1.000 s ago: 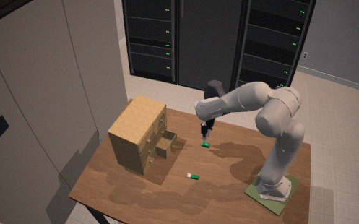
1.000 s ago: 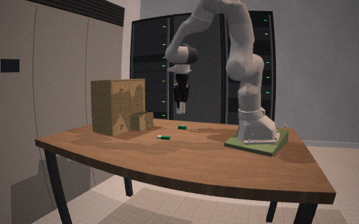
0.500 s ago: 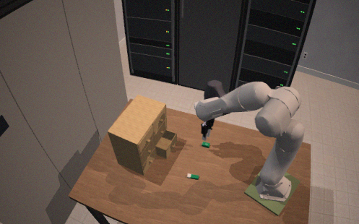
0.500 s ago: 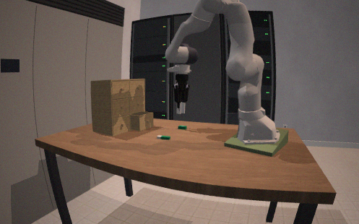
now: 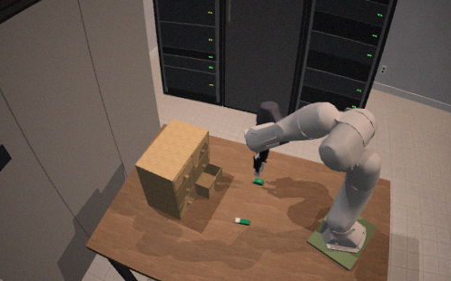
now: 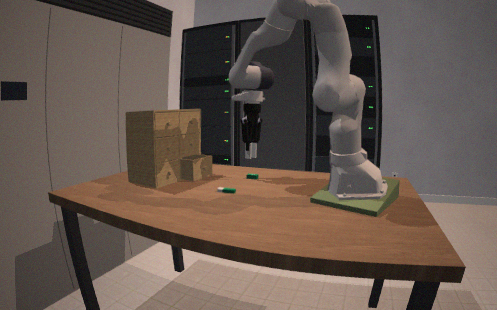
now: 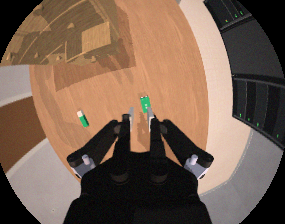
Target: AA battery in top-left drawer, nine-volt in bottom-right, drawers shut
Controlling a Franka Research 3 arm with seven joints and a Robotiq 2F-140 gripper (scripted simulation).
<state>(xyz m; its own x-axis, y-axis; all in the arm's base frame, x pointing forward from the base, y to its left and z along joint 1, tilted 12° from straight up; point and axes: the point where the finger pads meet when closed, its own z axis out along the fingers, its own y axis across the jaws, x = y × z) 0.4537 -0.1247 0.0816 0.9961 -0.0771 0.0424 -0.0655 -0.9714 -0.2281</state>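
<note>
The small wooden chest (image 5: 175,165) stands at the table's left; its bottom-row right drawer (image 5: 209,179) is pulled partly out, and the other drawers look pushed in. The nine-volt battery (image 5: 259,181), a small green block, lies on the table right of the open drawer. The AA battery (image 5: 242,220), green with a white end, lies nearer the front. My gripper (image 5: 257,173) hangs pointing down, a little above the nine-volt battery, its fingers narrowly apart and empty. In the wrist view the nine-volt battery (image 7: 145,103) lies just beyond the fingertips, and the AA battery (image 7: 82,119) lies to the left.
The robot base (image 5: 343,236) sits on a green plate at the table's right front corner. A tall grey cabinet (image 5: 44,113) stands close behind the chest. Server racks (image 5: 266,50) stand beyond the table's far edge.
</note>
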